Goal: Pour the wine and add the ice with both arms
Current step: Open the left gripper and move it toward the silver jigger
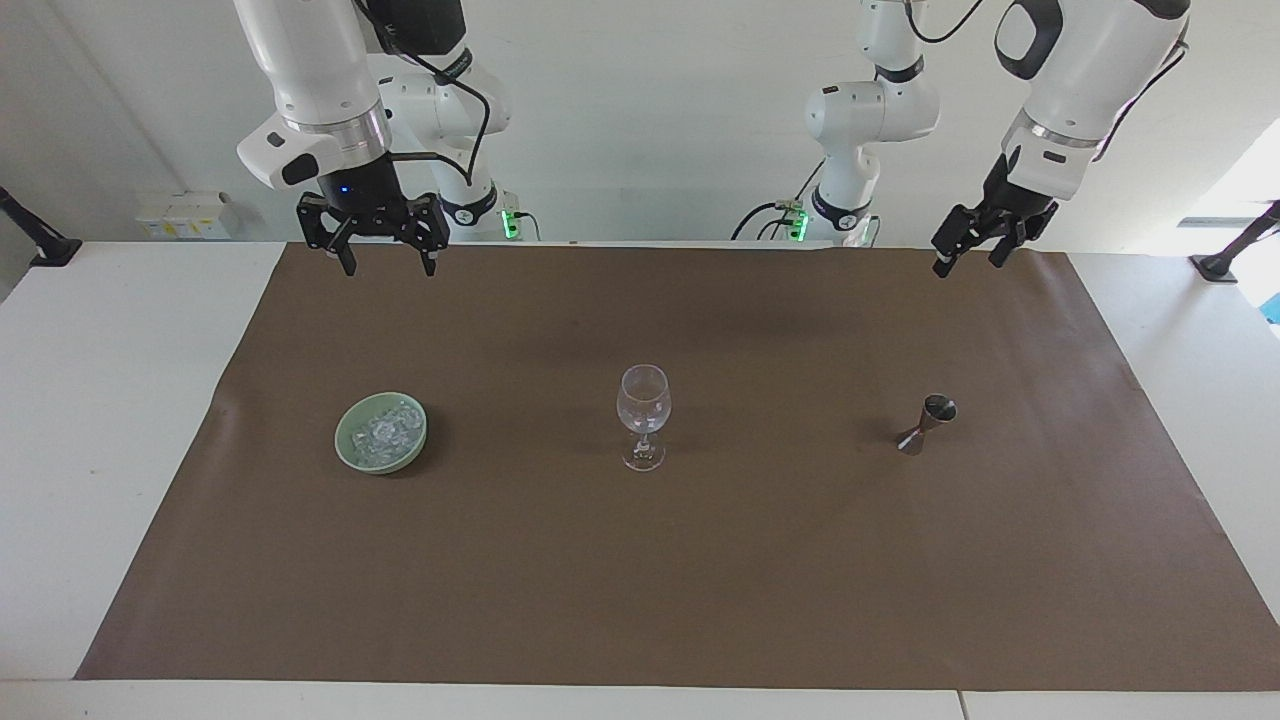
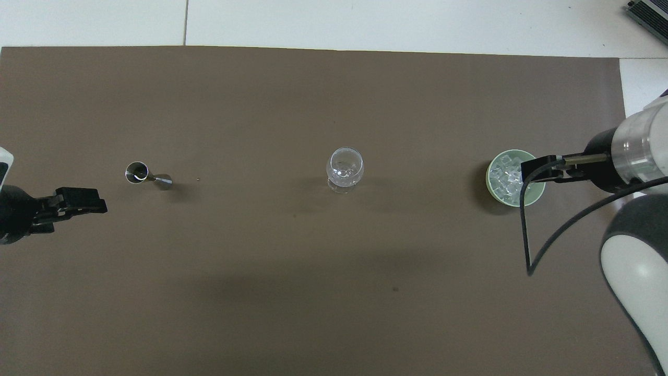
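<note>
A clear wine glass point(image 1: 643, 415) point(image 2: 344, 168) stands upright mid-mat. Ice point(image 1: 385, 430) point(image 2: 503, 180) fills a green bowl point(image 1: 342, 442) point(image 2: 533, 200) toward the right arm's end. A small metal jigger point(image 1: 928, 424) point(image 2: 148, 176) stands toward the left arm's end. The wine is out of view. My right gripper point(image 1: 389, 266) point(image 2: 529, 169) hangs open and empty, high over the mat and well above the bowl. My left gripper point(image 1: 967, 264) point(image 2: 99, 201) is also raised, open and empty, turned sideways above the mat on the jigger's side.
A brown mat point(image 1: 700, 580) covers most of the white table point(image 1: 110, 400). Both arm bases stand at the mat's edge nearest the robots. A black cable point(image 2: 524, 230) loops from the right wrist.
</note>
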Robot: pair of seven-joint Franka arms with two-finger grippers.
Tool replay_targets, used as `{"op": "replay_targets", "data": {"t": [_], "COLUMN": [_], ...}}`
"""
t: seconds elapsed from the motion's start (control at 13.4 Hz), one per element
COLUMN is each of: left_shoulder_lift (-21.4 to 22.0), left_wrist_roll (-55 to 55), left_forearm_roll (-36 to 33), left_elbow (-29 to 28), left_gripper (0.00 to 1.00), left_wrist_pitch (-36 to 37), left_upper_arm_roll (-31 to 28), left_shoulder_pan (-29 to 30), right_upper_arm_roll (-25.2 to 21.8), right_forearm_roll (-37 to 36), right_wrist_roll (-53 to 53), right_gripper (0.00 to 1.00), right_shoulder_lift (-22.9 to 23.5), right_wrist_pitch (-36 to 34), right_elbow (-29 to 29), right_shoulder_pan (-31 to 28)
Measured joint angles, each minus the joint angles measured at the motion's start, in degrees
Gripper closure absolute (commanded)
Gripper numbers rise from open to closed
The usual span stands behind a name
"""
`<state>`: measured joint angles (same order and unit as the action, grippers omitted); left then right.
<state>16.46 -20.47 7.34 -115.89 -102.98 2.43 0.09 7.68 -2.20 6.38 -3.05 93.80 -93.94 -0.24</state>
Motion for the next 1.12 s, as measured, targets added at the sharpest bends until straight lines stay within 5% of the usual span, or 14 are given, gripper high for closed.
{"op": "replay_targets", "data": {"t": [0.74,1.12], "left_shoulder_lift": [-7.62,-11.7], "left_wrist_roll": [-35.77,-42.52], "left_forearm_roll": [17.09,25.71], "left_elbow": [0.97,0.99], "left_gripper": [0.0,0.0], "left_wrist_pitch": [-1.05,-2.03], "left_upper_arm_roll": [-0.33,-0.51], "left_shoulder_pan": [8.6,14.88], "right_upper_arm_roll": [0.0,0.0], "right_forearm_roll": [0.0,0.0], "right_wrist_roll": [0.0,0.0], "right_gripper": [0.0,0.0], "right_shoulder_lift": [0.0,0.0], "right_wrist_pitch": [0.0,0.0], "right_elbow": [0.0,0.0], "right_shoulder_pan": [0.0,0.0]}}
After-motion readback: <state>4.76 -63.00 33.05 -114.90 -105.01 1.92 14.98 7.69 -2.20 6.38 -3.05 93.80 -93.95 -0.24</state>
